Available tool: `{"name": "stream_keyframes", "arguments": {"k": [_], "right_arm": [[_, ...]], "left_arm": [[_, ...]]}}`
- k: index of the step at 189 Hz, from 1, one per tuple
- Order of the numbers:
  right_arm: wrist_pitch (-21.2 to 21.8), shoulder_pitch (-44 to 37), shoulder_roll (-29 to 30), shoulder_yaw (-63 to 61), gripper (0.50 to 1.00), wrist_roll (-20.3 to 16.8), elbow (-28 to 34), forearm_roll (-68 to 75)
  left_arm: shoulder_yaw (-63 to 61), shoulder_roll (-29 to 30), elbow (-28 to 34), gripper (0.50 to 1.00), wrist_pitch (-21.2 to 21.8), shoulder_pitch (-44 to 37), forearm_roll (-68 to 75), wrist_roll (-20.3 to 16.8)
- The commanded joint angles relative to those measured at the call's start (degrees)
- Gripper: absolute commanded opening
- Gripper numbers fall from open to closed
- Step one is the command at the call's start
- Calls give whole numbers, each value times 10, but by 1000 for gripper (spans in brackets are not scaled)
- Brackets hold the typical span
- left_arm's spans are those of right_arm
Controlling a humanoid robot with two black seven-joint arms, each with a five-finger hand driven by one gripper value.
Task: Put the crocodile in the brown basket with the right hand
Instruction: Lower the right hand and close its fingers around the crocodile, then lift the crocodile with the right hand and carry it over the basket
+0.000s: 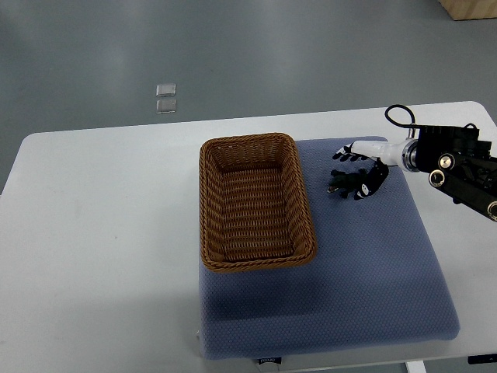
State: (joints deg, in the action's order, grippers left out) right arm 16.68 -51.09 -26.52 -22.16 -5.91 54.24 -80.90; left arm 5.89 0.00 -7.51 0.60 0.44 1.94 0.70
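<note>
The brown wicker basket stands on a blue cushion, and its inside looks bare. My right hand hovers over the cushion just right of the basket's upper right corner, palm down, its black fingers spread toward the basket and holding nothing. Its arm comes in from the right edge. I see a small crocodile at the right hand's fingers. The left arm does not show.
The cushion lies on a white table whose rounded far edge runs across the picture. Grey floor lies beyond it, with two small clear squares on it. A wooden corner shows at the top right.
</note>
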Motion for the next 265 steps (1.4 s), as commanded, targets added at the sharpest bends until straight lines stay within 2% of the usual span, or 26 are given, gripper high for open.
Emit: {"name": "stream_keyframes", "arguments": {"k": [1, 26, 41, 61, 79, 94, 117, 194, 225, 265], "right_arm": [[-3, 2, 2, 0, 850, 0, -3, -2], [-4, 4, 3, 0, 815, 1, -3, -2], [-3, 7, 3, 0, 758, 2, -3, -2], [-4, 12, 3, 3, 742, 2, -3, -2], [-4, 13, 3, 4, 672, 3, -4, -3], [-4, 14, 3, 4, 576, 4, -5, -4], [-4, 13, 3, 3, 503, 4, -5, -4], [2, -13, -12, 1, 500, 9, 2, -2], [5, -39, -38, 1, 500, 8, 18, 0], [32, -81, -85, 0, 500, 9, 49, 6]], "left_arm": [[0, 0, 0, 1000, 0, 0, 0, 0], [0, 0, -1, 1000, 0, 0, 0, 0], [0, 0, -1, 1000, 0, 0, 0, 0], [0, 0, -1, 1000, 0, 0, 0, 0], [0, 0, -1, 1000, 0, 0, 0, 0], [0, 0, -1, 1000, 0, 0, 1, 0], [0, 0, -2, 1000, 0, 0, 0, 0], [0, 0, -1, 1000, 0, 0, 0, 0], [0, 0, -2, 1000, 0, 0, 0, 0], [0, 0, -3, 1000, -2, 0, 0, 0]]}}
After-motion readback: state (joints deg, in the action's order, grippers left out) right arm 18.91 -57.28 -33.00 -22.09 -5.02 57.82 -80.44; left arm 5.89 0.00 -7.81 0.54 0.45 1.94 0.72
